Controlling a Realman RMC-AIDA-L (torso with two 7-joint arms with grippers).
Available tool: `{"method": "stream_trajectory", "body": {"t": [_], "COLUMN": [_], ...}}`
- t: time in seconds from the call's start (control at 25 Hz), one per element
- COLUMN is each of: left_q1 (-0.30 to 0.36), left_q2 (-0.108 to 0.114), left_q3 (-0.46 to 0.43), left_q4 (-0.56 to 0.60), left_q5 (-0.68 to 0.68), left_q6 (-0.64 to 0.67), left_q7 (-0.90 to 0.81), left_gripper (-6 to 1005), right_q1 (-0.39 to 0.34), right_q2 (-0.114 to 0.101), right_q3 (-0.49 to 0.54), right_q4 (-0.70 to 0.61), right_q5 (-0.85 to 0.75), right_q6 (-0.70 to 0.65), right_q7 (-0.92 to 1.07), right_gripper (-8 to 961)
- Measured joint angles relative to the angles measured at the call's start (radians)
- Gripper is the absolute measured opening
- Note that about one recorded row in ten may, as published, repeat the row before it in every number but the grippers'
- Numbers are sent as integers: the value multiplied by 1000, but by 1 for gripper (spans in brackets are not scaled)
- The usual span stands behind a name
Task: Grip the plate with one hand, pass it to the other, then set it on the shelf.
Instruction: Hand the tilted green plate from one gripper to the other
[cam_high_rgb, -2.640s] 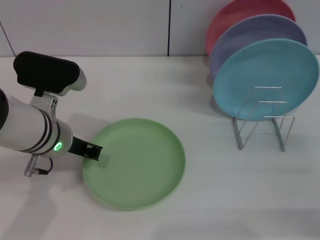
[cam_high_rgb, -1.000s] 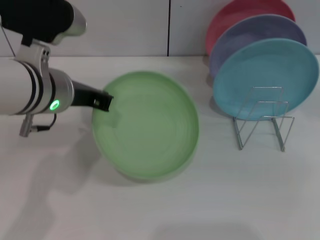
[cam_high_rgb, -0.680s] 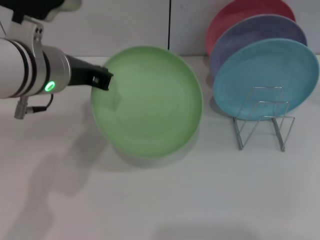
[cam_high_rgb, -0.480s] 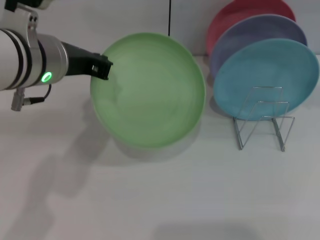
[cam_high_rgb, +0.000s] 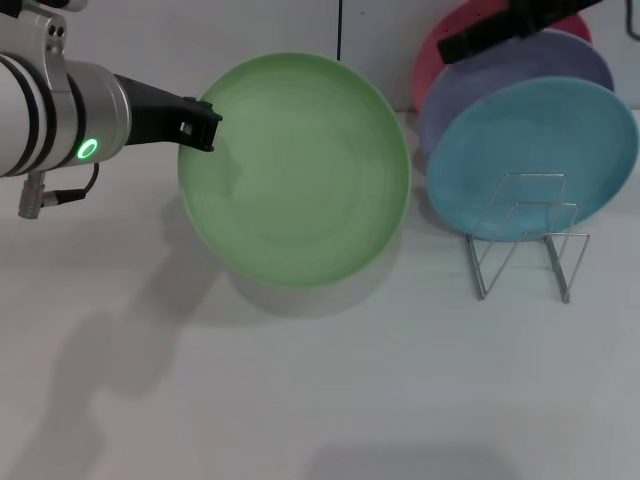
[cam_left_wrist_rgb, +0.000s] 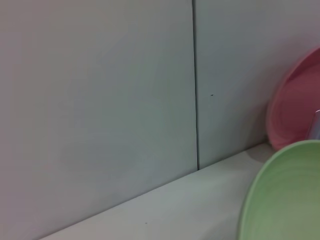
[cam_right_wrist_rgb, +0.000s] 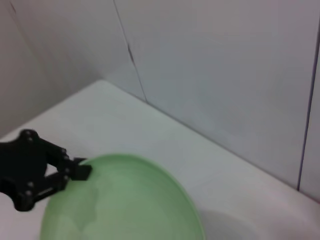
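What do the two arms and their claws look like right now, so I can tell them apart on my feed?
The left arm is a thick white-and-silver cylinder with black bands, a green glowing ring light and a small cable at its underside; its left claw is thin, black and angular. Of the right arm, only a dark black bar shows at the head view's top edge.

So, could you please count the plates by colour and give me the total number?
Light green plate, held off the table by the left tool: 1
Sky-blue plate, in the wire rack: 1
Lavender plate, behind the sky-blue one: 1
Pink-red plate, at the back: 1
Total: 4 plates

The right tool is coming in from above the rack.
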Motion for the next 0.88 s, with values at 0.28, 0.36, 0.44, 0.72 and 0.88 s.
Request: {"method": "stream_trajectory", "body": {"t": [0.28,0.36,0.44,0.72,0.88], "left_q1": [5,7,8,8,8], "left_q2": [-1,-1,-1,-1,-1], "left_q3": [7,8,8,8,4], "left_q4": [-1,-1,-2,-3,-3], "left_q5": [1,1,0,-1,-4], "left_q6": [2,2,2,4,6], "left_q7": [-4,-4,-4,-3,1], "left_gripper": [37,37,37,37,37], "right_q1": [30,38,56,91,101], "right_q2": [12,22,39,53,58], "right_q3": [-26,-27,-34,-78,-106], "right_q4": [81,88,104,173,202], "right_q5": [-11,-26,-58,-101,-102], "right_q6": [48,56,71,119,158], "right_q7": [-2,-6,-10,-10,-10], "right_gripper": [737,736,736,734,735]}}
